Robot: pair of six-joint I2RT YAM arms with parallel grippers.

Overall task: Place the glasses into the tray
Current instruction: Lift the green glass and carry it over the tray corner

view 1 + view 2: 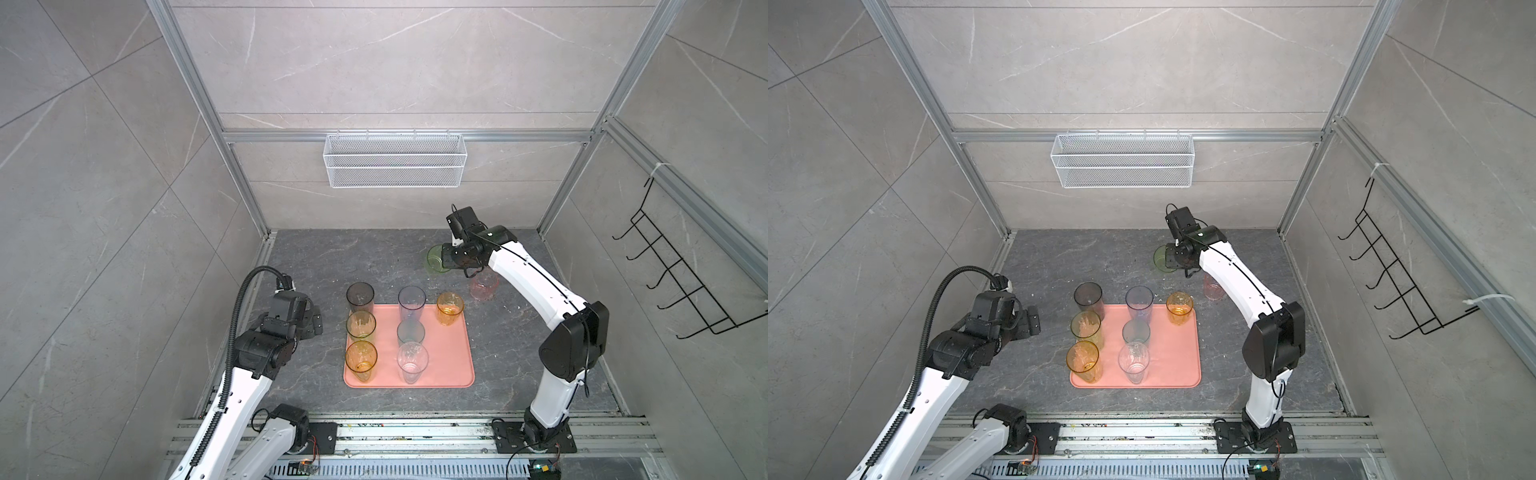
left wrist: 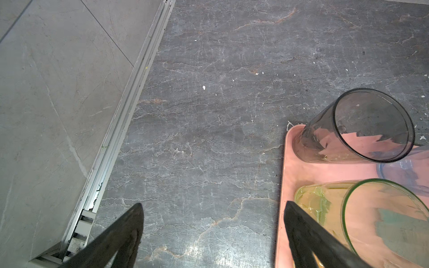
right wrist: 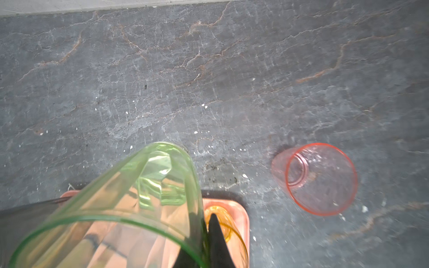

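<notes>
Hand at right (image 3: 205, 222) pinching green glass (image 3: 148, 185), pink glass (image 3: 321, 178) seemingly upright nearby

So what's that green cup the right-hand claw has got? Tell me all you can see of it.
The green glass is a see-through green-tinted tumbler with a round open mouth and faceted walls, and it looks empty. The right claw is shut on its wall at the rim, one finger inside and one outside. In both top views it is beyond the far right corner of the tray, not in it. It is clear of the table.
</notes>
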